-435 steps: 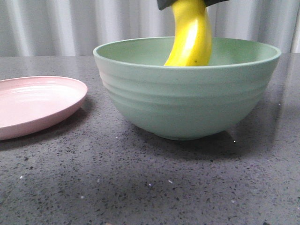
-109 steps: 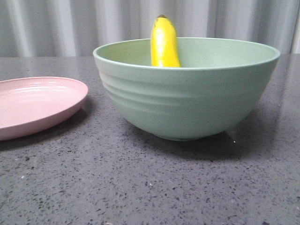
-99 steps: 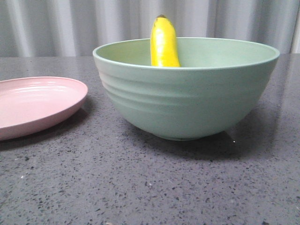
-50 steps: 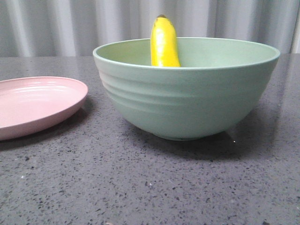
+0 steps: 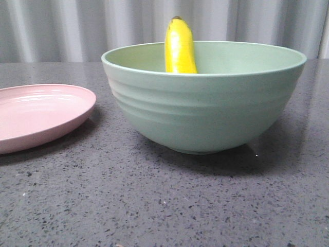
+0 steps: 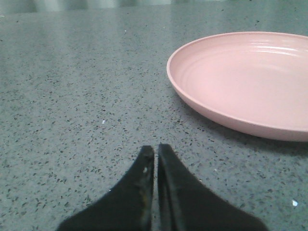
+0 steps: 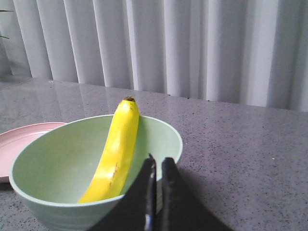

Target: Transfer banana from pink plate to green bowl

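Note:
The yellow banana [image 5: 180, 47] leans inside the green bowl [image 5: 205, 110], its dark tip sticking up above the rim; it also shows in the right wrist view [image 7: 115, 151] lying against the bowl's [image 7: 43, 166] inner wall. The pink plate [image 5: 38, 116] lies bare to the bowl's left and shows in the left wrist view [image 6: 250, 82]. My left gripper [image 6: 155, 147] is shut and empty, low over the table beside the plate. My right gripper [image 7: 159, 160] is shut and empty, above and beside the bowl's rim. Neither gripper shows in the front view.
The dark speckled stone table [image 5: 164, 200] spreads in front of the bowl and plate. A pale pleated curtain [image 5: 77, 28] hangs behind the table's far edge.
Earlier a gripper held the banana over the bowl; it has let go and left the front view. Over the last second nothing has moved.

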